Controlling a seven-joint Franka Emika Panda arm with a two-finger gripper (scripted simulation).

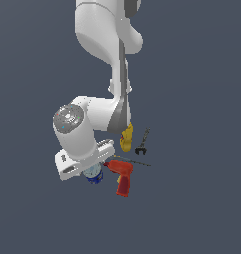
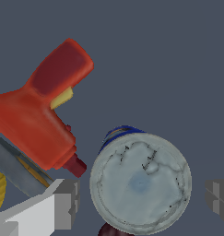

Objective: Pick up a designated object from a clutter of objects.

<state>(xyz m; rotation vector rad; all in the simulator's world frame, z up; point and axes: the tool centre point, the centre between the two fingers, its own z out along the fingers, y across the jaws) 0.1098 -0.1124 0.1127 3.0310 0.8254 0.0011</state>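
The blue can (image 2: 140,183) stands upright on the grey floor, just beside the nose of the red power drill (image 2: 37,115); its silvery-white lid faces straight up at my wrist camera, so its long axis runs vertical, in line with my approach. My gripper (image 2: 141,196) is spread wide; one finger (image 2: 66,203) shows on one flank of the can and the other on the opposite flank, each with a visible gap to the can's wall, so I pinch nothing yet. In the exterior view my hand hangs low over the can (image 1: 94,173), hiding most of it. I judge the alignment done; the way down to the can, the closing and the lift remain. A dark red ball (image 2: 114,229) peeks out by the can's rim; the yellow bottle (image 1: 126,137) and black clamp tool (image 1: 143,142) lie beyond the drill.
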